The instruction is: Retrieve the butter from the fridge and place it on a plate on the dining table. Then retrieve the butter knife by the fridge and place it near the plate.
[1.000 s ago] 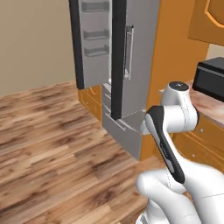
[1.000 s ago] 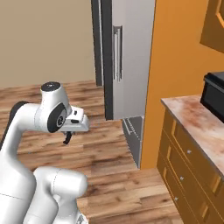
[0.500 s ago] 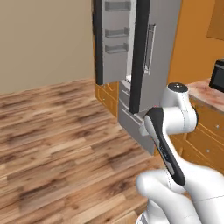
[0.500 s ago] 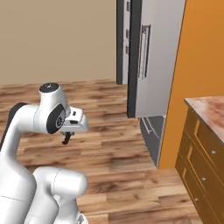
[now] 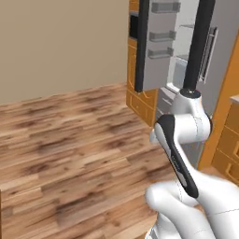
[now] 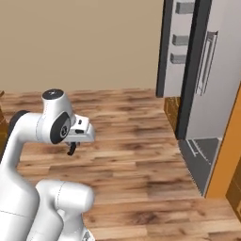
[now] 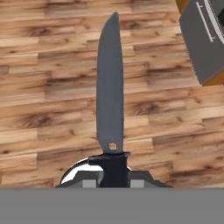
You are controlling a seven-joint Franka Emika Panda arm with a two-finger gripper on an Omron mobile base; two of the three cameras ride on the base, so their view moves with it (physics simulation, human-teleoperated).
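Observation:
The butter knife (image 7: pixel 109 87) is dark grey and slim. In the hand view its blade points up over the wooden floor, and its black handle sits between the fingertips of my gripper (image 7: pixel 113 173), which is shut on it. In the right base view the gripper (image 6: pixel 71 149) hangs just under the white hand, low over the floor and left of the fridge (image 6: pixel 207 70). The grey steel fridge (image 5: pixel 186 42) stands with a door swung open, its door shelves showing. A bottom drawer of the fridge (image 7: pixel 205 39) shows in the hand view's upper right corner. The butter, the plate and the dining table are out of view.
Orange cabinets (image 5: pixel 140 100) flank the fridge, and an orange side panel (image 6: pixel 230 155) stands at the right edge. Wooden floor (image 5: pixel 70 140) spreads wide to the left, up to a beige wall (image 6: pixel 80 42).
The whole scene has slid right in both base views, so the base has moved and the fridge now sits nearer the right edge. The gripper stays shut on the knife.

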